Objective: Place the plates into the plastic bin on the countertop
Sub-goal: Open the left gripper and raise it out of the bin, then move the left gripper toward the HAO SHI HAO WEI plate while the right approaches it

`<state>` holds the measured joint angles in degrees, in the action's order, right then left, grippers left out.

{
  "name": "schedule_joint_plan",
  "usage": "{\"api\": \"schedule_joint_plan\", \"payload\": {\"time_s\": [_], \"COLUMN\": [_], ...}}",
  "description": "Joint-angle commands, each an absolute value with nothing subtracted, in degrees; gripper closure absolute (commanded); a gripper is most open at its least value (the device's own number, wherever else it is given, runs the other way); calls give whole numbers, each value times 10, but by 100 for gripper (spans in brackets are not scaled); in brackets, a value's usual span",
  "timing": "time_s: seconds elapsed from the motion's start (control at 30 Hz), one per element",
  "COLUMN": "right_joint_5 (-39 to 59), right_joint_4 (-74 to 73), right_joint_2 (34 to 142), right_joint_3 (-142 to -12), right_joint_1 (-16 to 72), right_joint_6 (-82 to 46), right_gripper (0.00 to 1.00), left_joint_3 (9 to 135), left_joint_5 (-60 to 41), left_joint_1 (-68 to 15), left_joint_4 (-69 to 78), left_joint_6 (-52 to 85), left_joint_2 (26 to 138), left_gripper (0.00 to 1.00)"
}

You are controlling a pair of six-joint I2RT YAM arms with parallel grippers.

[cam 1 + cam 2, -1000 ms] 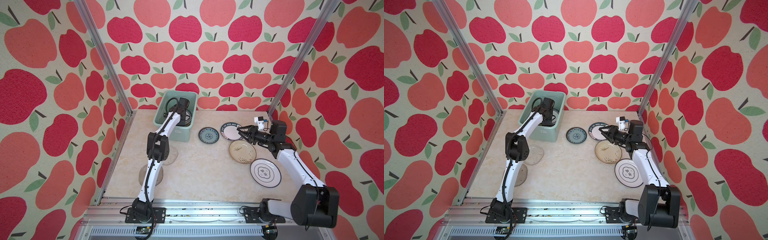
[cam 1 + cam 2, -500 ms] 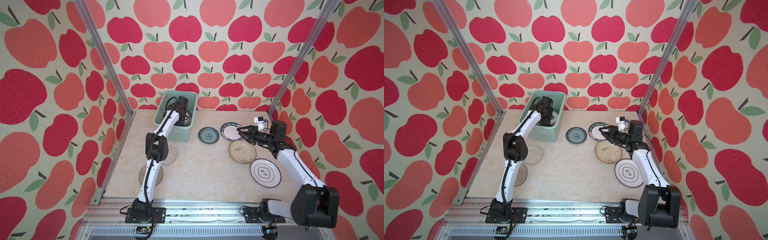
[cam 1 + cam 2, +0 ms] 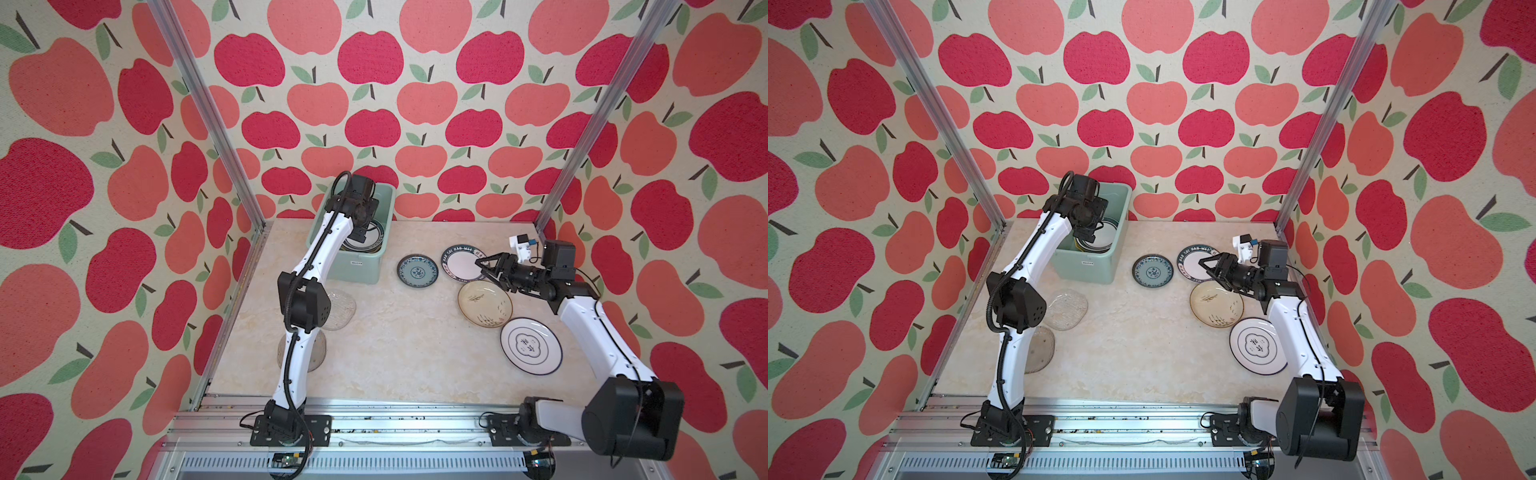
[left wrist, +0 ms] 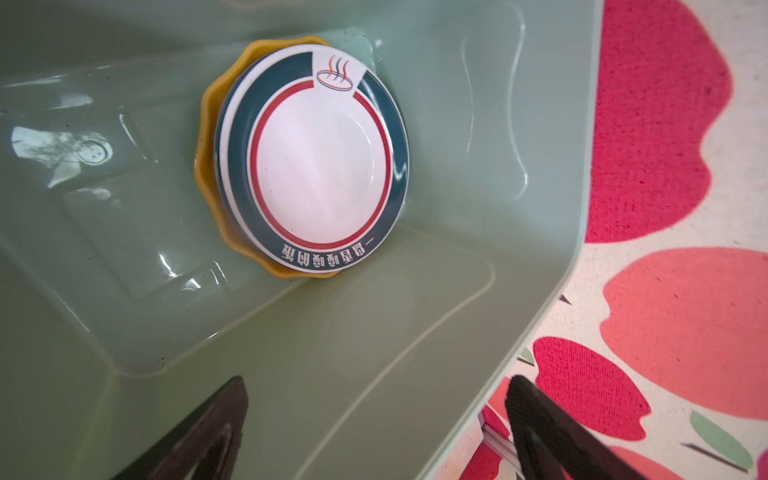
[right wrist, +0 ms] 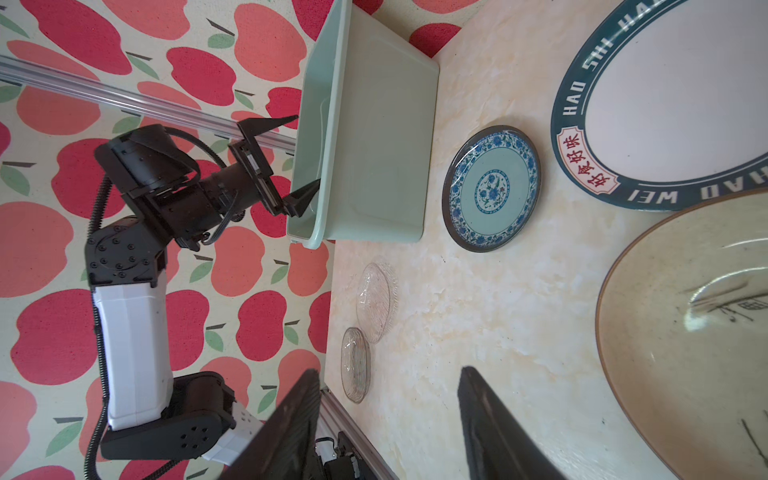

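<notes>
The mint-green plastic bin (image 3: 353,270) stands at the back left of the countertop (image 3: 395,340). Inside it a white plate with a dark teal rim (image 4: 320,158) lies on a yellow scalloped plate (image 4: 208,137). My left gripper (image 4: 376,386) is open and empty at the bin's rim, with one finger inside and one outside. On the countertop lie a small blue-patterned plate (image 3: 417,271), a white dark-rimmed plate (image 3: 461,262), a cream brush-marked plate (image 3: 485,303) and a white thin-rimmed plate (image 3: 530,346). My right gripper (image 3: 482,269) hovers open between the dark-rimmed and cream plates, holding nothing.
Two clear glass plates (image 5: 376,303) (image 5: 355,365) lie near the left arm's elbow (image 3: 305,307), which partly hides them in both top views. Apple-patterned walls and metal posts (image 3: 569,158) close in the back corners. A metal rail (image 3: 395,415) runs along the front.
The right gripper's jaws have hardly moved. The left gripper has risen away from the plates in the bin and stays open.
</notes>
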<state>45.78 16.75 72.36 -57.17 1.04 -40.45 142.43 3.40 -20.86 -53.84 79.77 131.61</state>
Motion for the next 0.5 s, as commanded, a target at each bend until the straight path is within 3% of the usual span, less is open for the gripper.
{"api": "schedule_joint_plan", "payload": {"time_s": [0.0, 0.3, 0.47], "right_joint_5": [429, 390, 363], "right_joint_4": [215, 233, 222], "right_joint_2": [731, 780, 818], "right_joint_3": [-589, -611, -626], "right_joint_1": [7, 0, -20], "right_joint_6": [-359, -313, -300], "right_gripper": [39, 33, 33], "left_joint_3": [1439, 1439, 1439], "left_joint_5": [14, -46, -79], "left_joint_1": [-215, -272, -318], "left_joint_4": [-550, -553, -582], "left_joint_6": [676, 364, 258], "left_joint_2": [1268, 1194, 1189], "left_gripper": [1, 1, 1]}}
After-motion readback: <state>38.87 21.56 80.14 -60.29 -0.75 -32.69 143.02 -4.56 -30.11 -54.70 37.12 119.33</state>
